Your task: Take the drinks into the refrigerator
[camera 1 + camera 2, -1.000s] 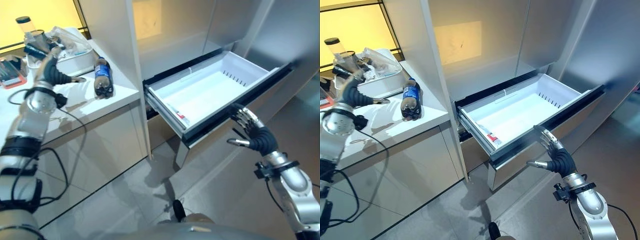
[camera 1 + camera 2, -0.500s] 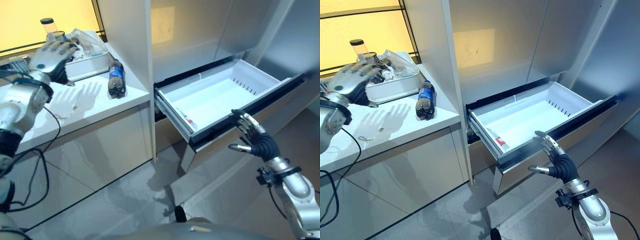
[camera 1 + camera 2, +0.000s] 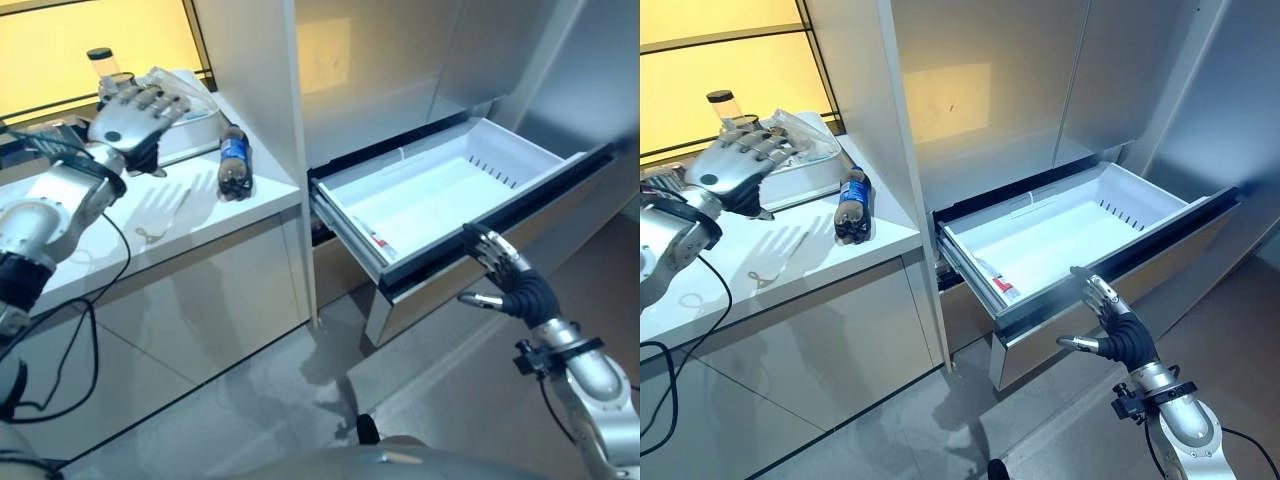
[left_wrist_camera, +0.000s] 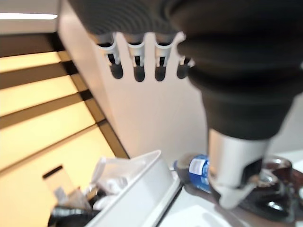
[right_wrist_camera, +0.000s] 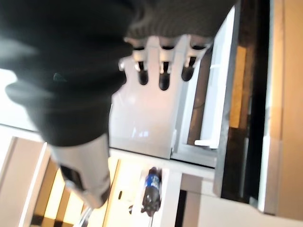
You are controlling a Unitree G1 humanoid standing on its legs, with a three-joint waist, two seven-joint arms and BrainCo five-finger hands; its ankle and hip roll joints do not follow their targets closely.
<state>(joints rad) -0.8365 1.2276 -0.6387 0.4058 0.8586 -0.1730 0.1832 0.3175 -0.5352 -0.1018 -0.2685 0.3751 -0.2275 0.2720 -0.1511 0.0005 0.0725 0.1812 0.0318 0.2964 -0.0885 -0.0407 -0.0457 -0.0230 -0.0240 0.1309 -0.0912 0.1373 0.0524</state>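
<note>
A dark cola bottle [image 3: 233,168] with a blue label lies on its side on the white counter [image 3: 180,215], close to the tall cabinet panel. My left hand [image 3: 130,118] hovers open above the counter, fingers spread, a short way left of the bottle and not touching it. In the left wrist view the bottle [image 4: 199,170] shows past the thumb. The refrigerator drawer [image 3: 430,195] stands pulled out, its white bin almost bare. My right hand [image 3: 505,280] is open just in front of the drawer's dark front edge and holds nothing.
A white tray [image 3: 185,100] with plastic bags and clutter sits at the back of the counter, with a black-lidded jar [image 3: 103,62] behind it. A small red-and-white packet [image 3: 372,235] lies at the drawer's left end. A tall white panel [image 3: 250,70] divides counter from refrigerator.
My left hand has turned above the counter and moved right toward the bottle. The camera has shifted. The right hand stays by the drawer front.
</note>
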